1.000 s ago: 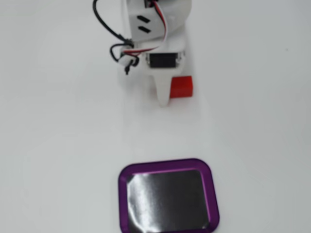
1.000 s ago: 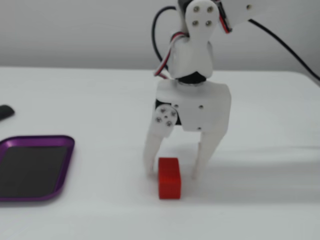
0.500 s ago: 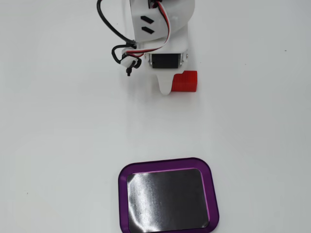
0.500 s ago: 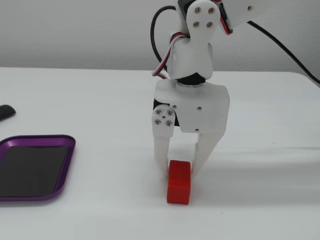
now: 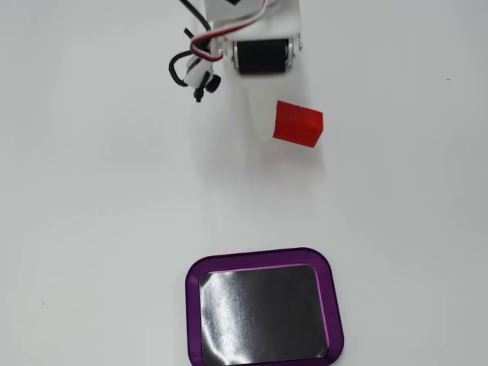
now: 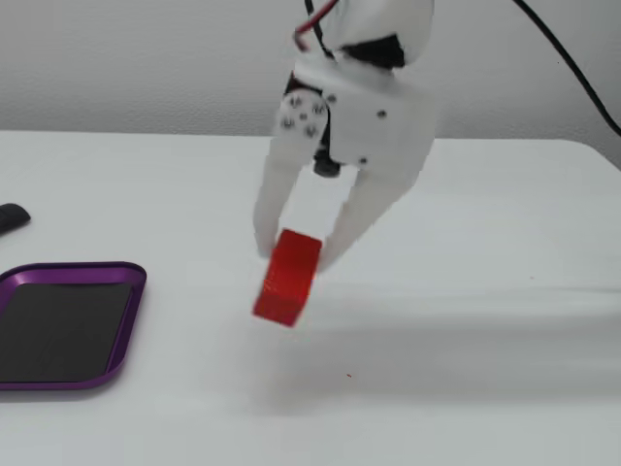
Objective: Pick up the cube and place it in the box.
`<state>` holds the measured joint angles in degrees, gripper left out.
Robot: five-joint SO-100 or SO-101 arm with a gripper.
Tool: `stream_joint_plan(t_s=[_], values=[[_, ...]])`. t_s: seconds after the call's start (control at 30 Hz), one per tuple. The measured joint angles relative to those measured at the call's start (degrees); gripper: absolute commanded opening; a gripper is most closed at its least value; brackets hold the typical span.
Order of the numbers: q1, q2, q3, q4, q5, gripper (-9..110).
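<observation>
The cube (image 6: 288, 277) is a small bright red block, tilted, pinched between the two white fingers of my gripper (image 6: 296, 257). It appears to hang just above the white table. In a fixed view from above, the cube (image 5: 299, 124) sits just below the arm's black motor, and the gripper (image 5: 282, 126) is hard to tell from the white table. The box (image 5: 263, 261), a purple-rimmed tray with a shiny black bottom, lies empty near the bottom edge, well apart from the cube. In the side-on fixed view the box (image 6: 133, 320) is at the lower left, left of the gripper.
Red, white and black cables (image 5: 191, 69) hang beside the arm. A black cable (image 6: 572, 68) runs across the upper right. A small dark object (image 6: 10, 217) lies at the left edge, behind the box. The table's far edge meets a pale wall.
</observation>
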<state>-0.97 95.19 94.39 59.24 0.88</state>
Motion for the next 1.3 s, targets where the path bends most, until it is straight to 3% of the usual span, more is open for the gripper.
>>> stream_joint_plan(t_s=[0.27, 0.5, 0.8, 1.0, 1.3], values=[[3.87, 9.14, 0.0, -23.2, -0.18, -1], [5.01, -4.57, -2.2, -34.72, -0.18, -1], [5.71, -26.02, -19.51, -35.86, -0.18, 0], [5.1, -30.85, -25.75, -32.17, -0.18, 0], [5.27, -31.03, -26.1, -24.79, -0.18, 16]])
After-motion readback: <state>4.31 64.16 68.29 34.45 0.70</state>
